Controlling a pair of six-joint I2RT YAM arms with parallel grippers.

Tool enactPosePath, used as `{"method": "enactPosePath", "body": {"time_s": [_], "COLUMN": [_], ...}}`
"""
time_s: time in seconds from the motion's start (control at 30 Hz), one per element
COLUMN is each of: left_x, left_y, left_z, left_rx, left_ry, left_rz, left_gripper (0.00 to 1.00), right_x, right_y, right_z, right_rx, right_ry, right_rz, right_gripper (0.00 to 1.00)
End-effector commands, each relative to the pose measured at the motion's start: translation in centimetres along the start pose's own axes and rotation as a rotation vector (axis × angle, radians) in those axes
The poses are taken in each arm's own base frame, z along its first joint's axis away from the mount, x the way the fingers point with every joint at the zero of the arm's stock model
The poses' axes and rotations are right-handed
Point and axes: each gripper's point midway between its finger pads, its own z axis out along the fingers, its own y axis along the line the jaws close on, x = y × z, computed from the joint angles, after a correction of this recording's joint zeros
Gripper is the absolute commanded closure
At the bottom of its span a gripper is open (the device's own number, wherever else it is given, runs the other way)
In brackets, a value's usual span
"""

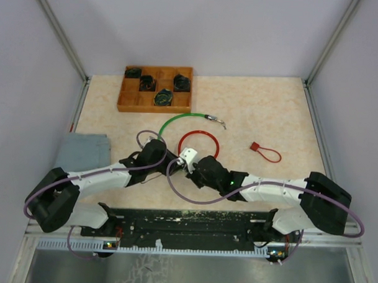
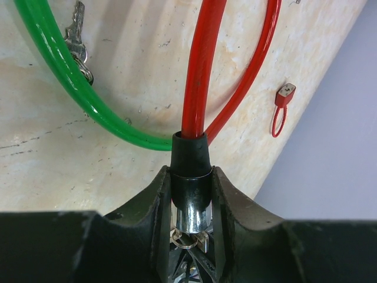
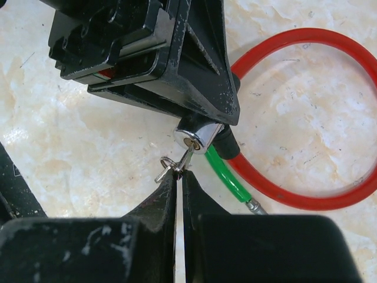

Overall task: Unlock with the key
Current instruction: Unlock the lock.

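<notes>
Tray [image 1: 131, 102] far-left on desk [image 1: 265, 107]; cloth [image 1: 84, 151] at your near-left edge. Looped cable [image 1: 199, 144] mid-desk, long cable [image 1: 177, 120] arcing behind it, small loop tag [image 1: 265, 151] to right. Before loop, your left pincer [image 2: 191, 177] around lock barrel [image 2: 191, 203], right pincer [image 3: 179, 177] on key [image 3: 184, 158].

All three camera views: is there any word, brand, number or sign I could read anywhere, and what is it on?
No text can be read in any view.
Small red tag: a dark mark on its pale face, too small to read.
Left gripper: a red-and-white strip on its body, too blurred to read.
Lock and key: no lettering visible.
</notes>
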Motion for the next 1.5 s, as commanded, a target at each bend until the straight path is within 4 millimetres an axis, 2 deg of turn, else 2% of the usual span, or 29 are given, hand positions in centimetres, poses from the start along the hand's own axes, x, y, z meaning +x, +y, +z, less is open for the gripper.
{"method": "enactPosePath", "body": {"time_s": [0.0,0.1,0.3,0.43,0.7,0.9,1.0,1.1,1.27,1.47], "left_x": [1.6,1.6,0.8,0.5,-0.5,-1.2,-1.2,-0.9,-0.5,-0.2], "left_y": [-1.0,-2.0,-2.7,-3.1,-2.8,-2.4,-2.3,-2.1,-2.6,-3.4], "left_z": [-0.4,-1.1,-3.3,-4.3,-4.4,-4.0,-4.0,-4.1,-4.5,-5.1], "left_rx": [0.053,0.172,0.359,0.438,0.463,0.457,0.464,0.462,0.504,0.558], "left_ry": [0.085,0.083,0.034,0.011,-0.055,-0.106,-0.111,-0.099,-0.086,-0.080], "left_rz": [-0.003,-0.017,-0.034,-0.010,0.021,0.055,0.094,0.121,0.171,0.209], "left_gripper": [1.00,1.00,1.00,1.00,1.00,1.00,1.00,1.00,1.00,1.00], "right_x": [-5.1,-5.1,-4.5,-4.8,-5.7,-5.8,-6.1,-6.0,-5.3,-4.8], "right_y": [-0.4,-0.7,-1.7,-1.5,-0.9,-0.6,-1.7,-3.6,-6.3,-6.6], "right_z": [0.5,0.6,-0.1,-0.5,-1.3,-2.7,-4.0,-4.6,-3.3,-0.6], "right_rx": [0.033,0.039,-0.040,-0.092,-0.186,-0.208,-0.192,-0.152,-0.074,-0.064], "right_ry": [-0.160,-0.164,-0.232,-0.248,-0.265,-0.219,-0.233,-0.240,-0.191,-0.167], "right_rz": [0.101,0.266,0.743,0.877,0.864,0.708,0.655,0.644,0.829,1.059], "right_gripper": [1.00,1.00,1.00,1.00,0.99,0.73,0.62,0.57,0.52,0.46]}}
